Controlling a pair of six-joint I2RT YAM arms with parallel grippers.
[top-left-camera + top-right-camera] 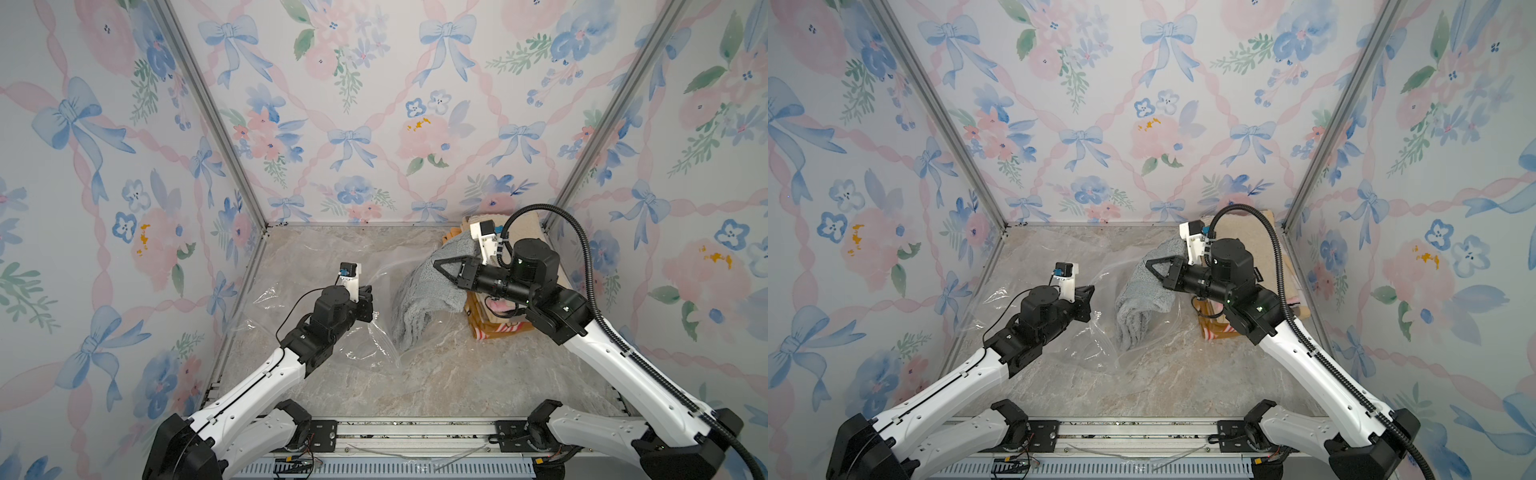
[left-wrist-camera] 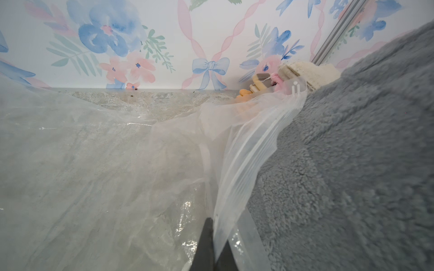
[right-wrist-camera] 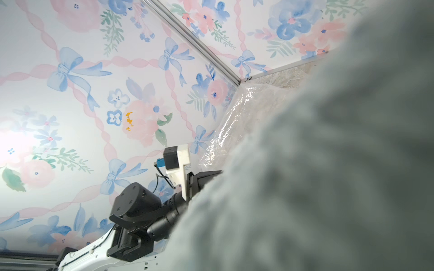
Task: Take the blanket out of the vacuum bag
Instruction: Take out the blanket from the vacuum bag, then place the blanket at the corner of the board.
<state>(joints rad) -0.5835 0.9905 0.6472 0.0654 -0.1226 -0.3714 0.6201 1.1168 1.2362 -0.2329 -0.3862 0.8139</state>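
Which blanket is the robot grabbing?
The fluffy grey blanket: the right gripper is shut on it, holding one end up. The other blankets, beige, pink and striped, lie stacked in the back corner.

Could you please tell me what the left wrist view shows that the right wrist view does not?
Left wrist only: the left gripper pinching the zip edge of the vacuum bag, and folded blankets stacked in the corner. Right wrist only: the left arm from outside, with its wrist camera. Both: the grey blanket, crinkled bag plastic, floral wall.
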